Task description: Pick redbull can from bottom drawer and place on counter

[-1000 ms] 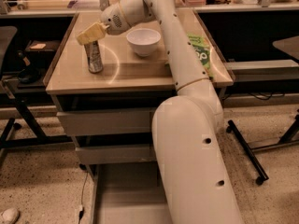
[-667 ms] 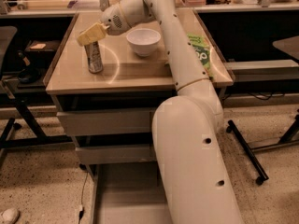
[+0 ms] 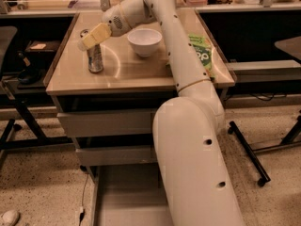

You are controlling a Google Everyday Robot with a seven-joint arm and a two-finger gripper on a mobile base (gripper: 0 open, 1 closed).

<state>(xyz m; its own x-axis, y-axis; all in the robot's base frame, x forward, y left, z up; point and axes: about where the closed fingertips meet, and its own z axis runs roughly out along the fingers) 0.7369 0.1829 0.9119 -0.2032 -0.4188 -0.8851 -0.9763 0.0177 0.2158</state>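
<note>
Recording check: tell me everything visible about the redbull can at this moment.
The redbull can is a slim, silvery metal cylinder with bluish-grey sides. It stands upright with its base on the glossy counter, toward the left side of the view, and it is clear of the white bowl. The gripper sits over its upper part and hides most of the top. Whether the gripper is gripping the can cannot be told.

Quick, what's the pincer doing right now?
Pincer: at the top of the redbull can standing on the counter; open or closed cannot be told.
</note>
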